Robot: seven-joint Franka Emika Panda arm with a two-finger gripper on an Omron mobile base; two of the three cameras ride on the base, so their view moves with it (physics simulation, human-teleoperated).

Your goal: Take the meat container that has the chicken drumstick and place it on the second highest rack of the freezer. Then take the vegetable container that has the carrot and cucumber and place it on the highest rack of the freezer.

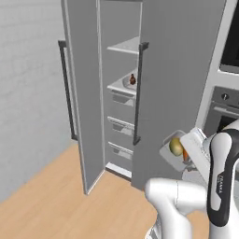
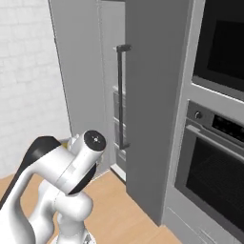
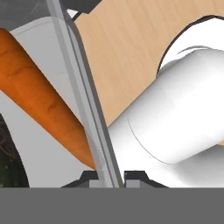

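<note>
Hand is pinching the vegetable container by its thin rim, just right of the freezer door handle, tilting, so carrot and cucumber risk sliding out, or the container clipping that door.

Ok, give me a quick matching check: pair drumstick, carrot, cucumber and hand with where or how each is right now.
Things:
1. chicken drumstick
2. carrot
3. cucumber
4. hand

States:
A. shut on the vegetable container's wall
B. in a dish on the second highest rack
C. orange, lying against the container wall
D. yellowish-green, in the held container beside the freezer door

Pairs: 1-B, 2-C, 3-D, 4-A
</note>
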